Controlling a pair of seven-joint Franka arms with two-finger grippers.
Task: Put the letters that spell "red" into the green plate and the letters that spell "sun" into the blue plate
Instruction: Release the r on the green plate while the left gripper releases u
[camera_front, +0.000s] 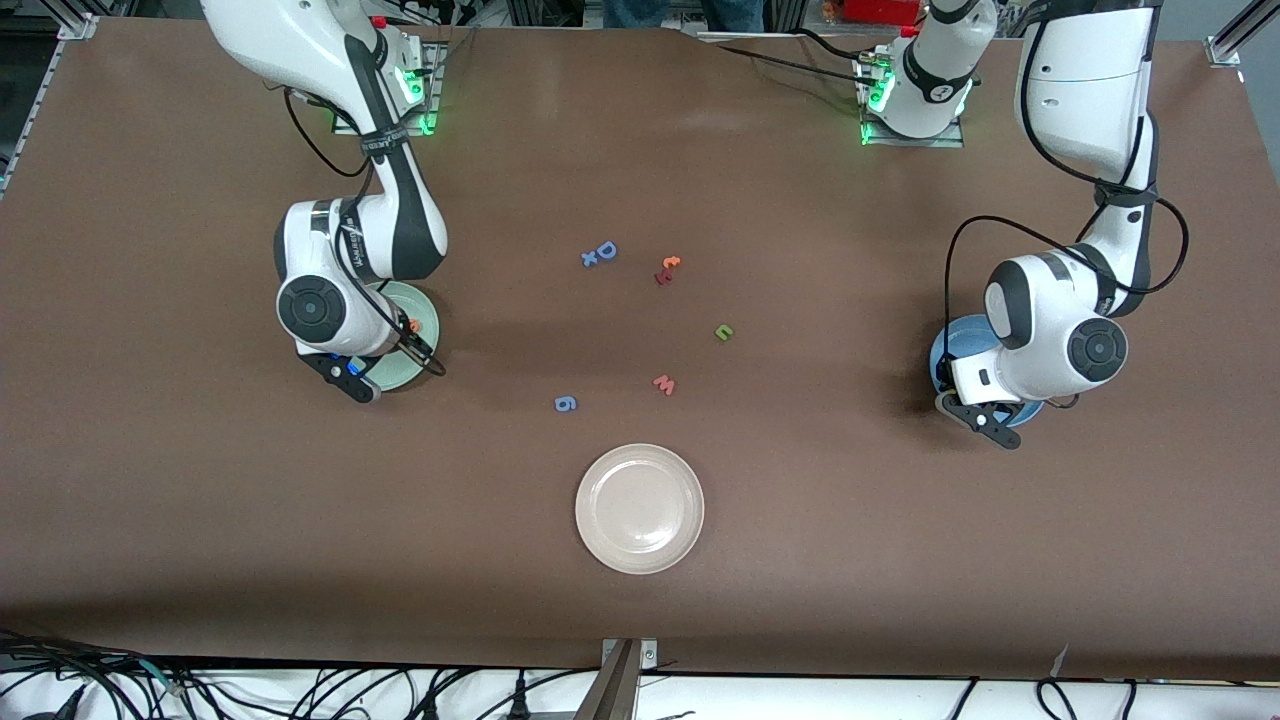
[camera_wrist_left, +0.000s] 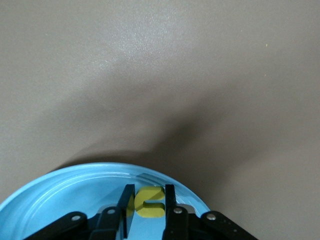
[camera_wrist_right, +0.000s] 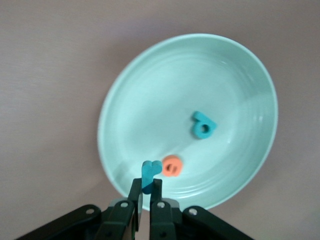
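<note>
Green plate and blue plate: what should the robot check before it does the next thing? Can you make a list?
1. Right gripper over the green plate: ok.
2. It is shut on the teal r: ok.
3. Teal d and orange e lying in the green plate: ok.
4. Left gripper over the blue plate: ok.
5. Yellow arch letter between its fingers, let go or not: cannot tell.
6. All "sun" letters in the blue plate: not ok, the green arch letter lies on the table.
</note>
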